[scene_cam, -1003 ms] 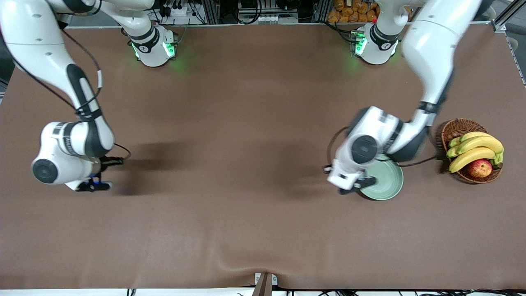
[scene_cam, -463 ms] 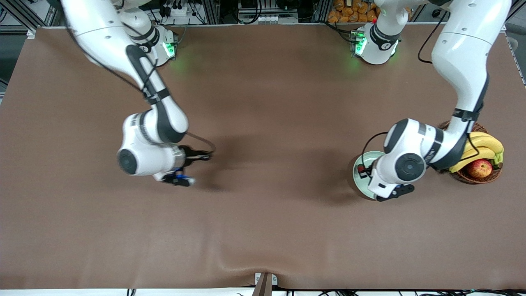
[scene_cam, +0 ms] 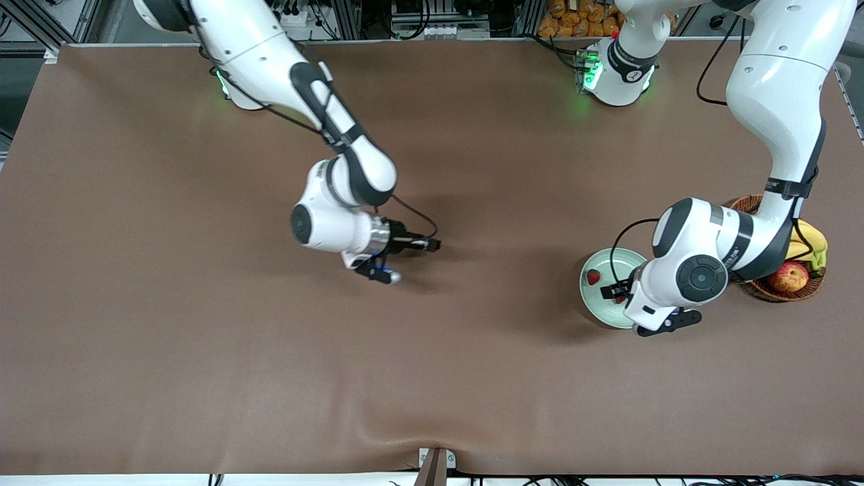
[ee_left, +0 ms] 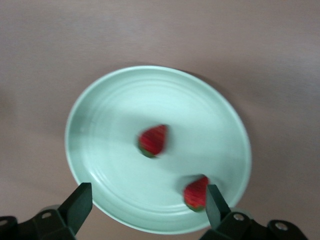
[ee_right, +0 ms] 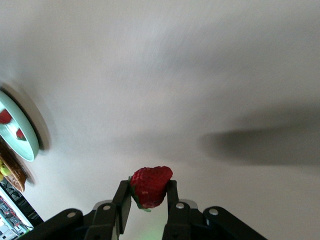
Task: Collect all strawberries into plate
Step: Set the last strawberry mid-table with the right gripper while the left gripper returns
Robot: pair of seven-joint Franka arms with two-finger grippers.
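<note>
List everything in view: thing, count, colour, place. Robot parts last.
strawberries: three, red; two in the plate, one in the right claw.
plate: one, mint green, toward the left arm's end, beside the basket.
basket: one, brown wicker, at the left arm's end.
bananas: a bunch, yellow-green, in the basket.
apple: one, red-yellow, in the basket.
table: one, brown.
left claw: open, over the plate.
right claw: shut on a strawberry, over mid-table.

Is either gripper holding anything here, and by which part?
The right gripper, over bare table, pinches a strawberry by its sides near the leafy end. The left gripper, open over the plate, holds nothing.
</note>
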